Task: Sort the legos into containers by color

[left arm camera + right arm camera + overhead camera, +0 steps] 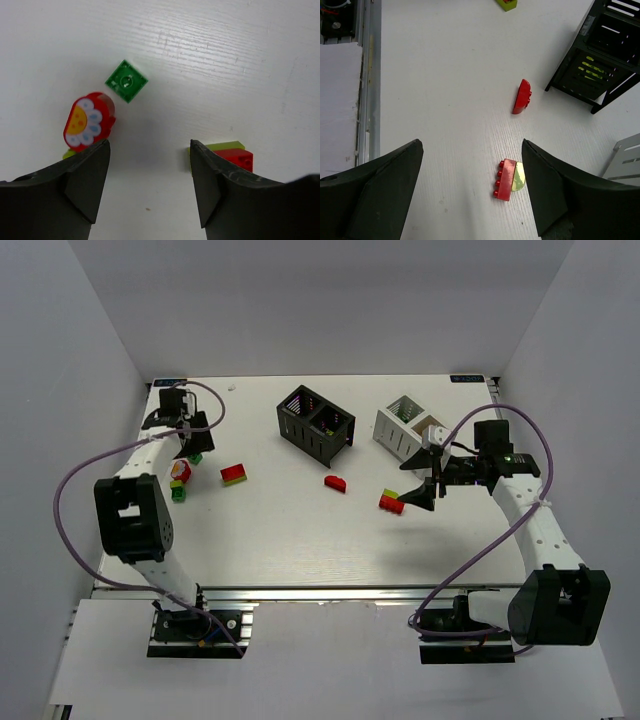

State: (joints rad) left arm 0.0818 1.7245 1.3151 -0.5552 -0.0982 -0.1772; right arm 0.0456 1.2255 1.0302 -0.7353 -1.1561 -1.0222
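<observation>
Loose legos lie on the white table. Below my open left gripper [149, 145] are a green square brick [126, 81], a red flower-print brick [89, 121] and a red-and-lime stack [230, 155]; nothing sits between its fingers. My right gripper [471, 145] hangs open above a red brick joined to a yellow-green half disc [507, 179], which lies near its right finger. A curved red brick [522, 96] lies farther off. From above, the left gripper [188, 445] is at the far left, the right gripper [415, 487] beside the white bin [410, 428]. The black bin [316, 423] stands mid-back.
Another green brick [178, 491] lies by the left arm, and the red-and-lime stack [235, 473] sits right of it. Grey walls close in both sides. A metal rail [330, 593] runs along the table's near edge.
</observation>
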